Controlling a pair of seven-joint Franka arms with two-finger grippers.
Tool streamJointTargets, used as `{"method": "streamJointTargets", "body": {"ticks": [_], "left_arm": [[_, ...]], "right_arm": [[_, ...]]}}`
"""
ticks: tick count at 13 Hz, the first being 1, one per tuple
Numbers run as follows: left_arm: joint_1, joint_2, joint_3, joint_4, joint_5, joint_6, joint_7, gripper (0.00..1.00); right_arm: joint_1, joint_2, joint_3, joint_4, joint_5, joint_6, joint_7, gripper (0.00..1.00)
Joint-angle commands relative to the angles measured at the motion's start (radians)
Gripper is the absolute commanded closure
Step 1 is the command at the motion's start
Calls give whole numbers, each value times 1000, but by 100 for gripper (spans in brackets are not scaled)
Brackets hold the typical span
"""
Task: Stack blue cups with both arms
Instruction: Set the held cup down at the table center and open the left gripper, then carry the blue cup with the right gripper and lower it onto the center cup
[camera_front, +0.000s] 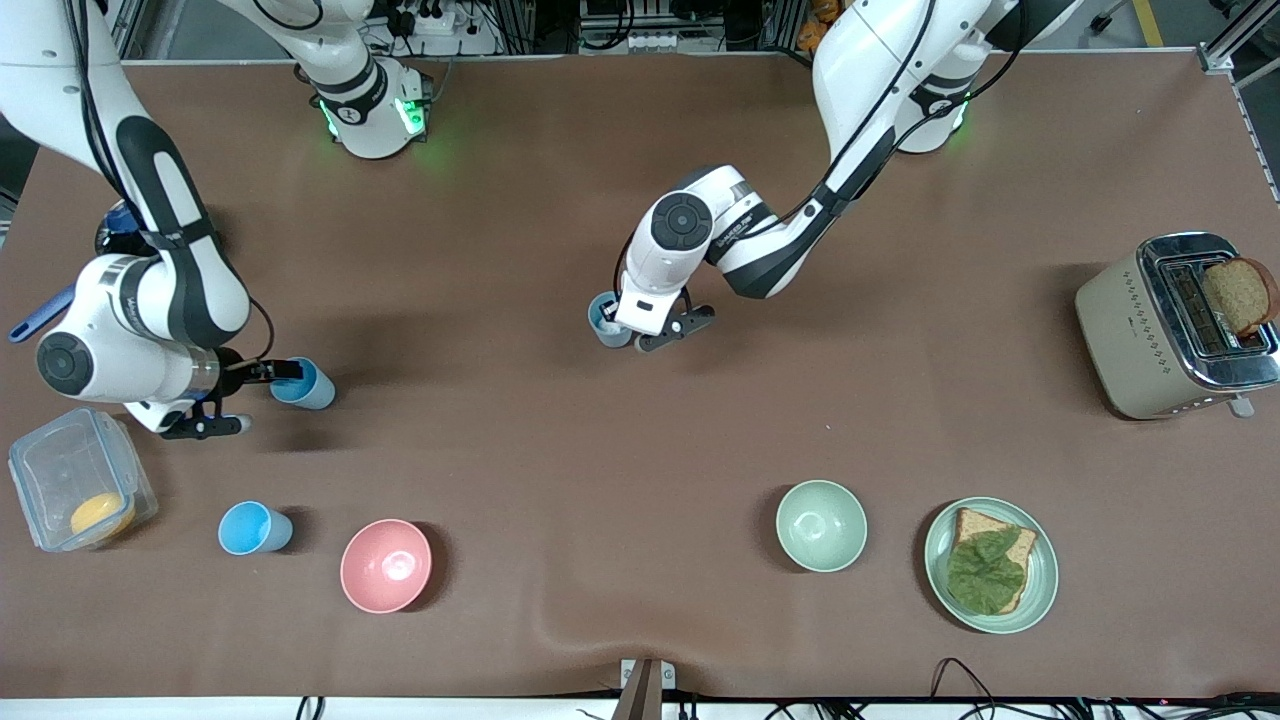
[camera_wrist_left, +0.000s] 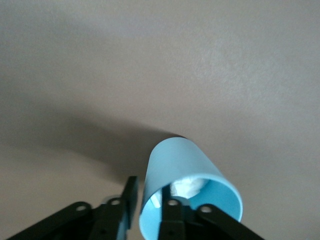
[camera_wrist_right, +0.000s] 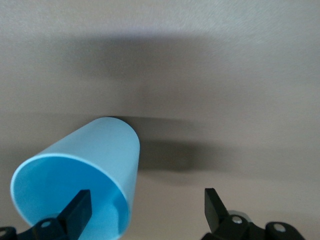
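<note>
Three light-blue cups show on the brown table. My left gripper (camera_front: 625, 328) is at mid-table, slightly open around the rim wall of one blue cup (camera_front: 603, 318), with one finger inside it (camera_wrist_left: 172, 207) and one outside; something white lies in that cup (camera_wrist_left: 175, 165). My right gripper (camera_front: 262, 395) is open wide at a second blue cup (camera_front: 305, 385) toward the right arm's end, one finger inside its mouth (camera_wrist_right: 77, 207) and the other well clear of that cup (camera_wrist_right: 100, 155). A third blue cup (camera_front: 253, 527) stands alone nearer the front camera, beside the pink bowl.
A pink bowl (camera_front: 386, 565), a green bowl (camera_front: 821, 525) and a green plate (camera_front: 1040, 590) with bread and lettuce line the front. A toaster (camera_front: 1130, 330) holding bread stands at the left arm's end. A clear lidded box (camera_front: 40, 470) sits by the right gripper.
</note>
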Motion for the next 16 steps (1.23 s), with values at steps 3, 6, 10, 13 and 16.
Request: {"method": "streamJointTargets", "body": {"ticks": [3,6,10,13,16], "left_arm": [[20,-113,16,12,30,-82,-52,0],[95,-275,16,12,36,-237,-23,0],[256,-427,16,11,89,-477,291,0],[416,-526,13,12,88,-592,612,0],[570,-615,5,21,67,-661,932,0]], "right_arm": [[-3,6,8,11,30,-3,-1,100],[-3,3,8,11,30,-5,-1,100],[4,-25,13,34,30,-53,0,100],[49,-58,13,84,71,-173,25,100],[206,-133,16,92,114,-238,249,100]]}}
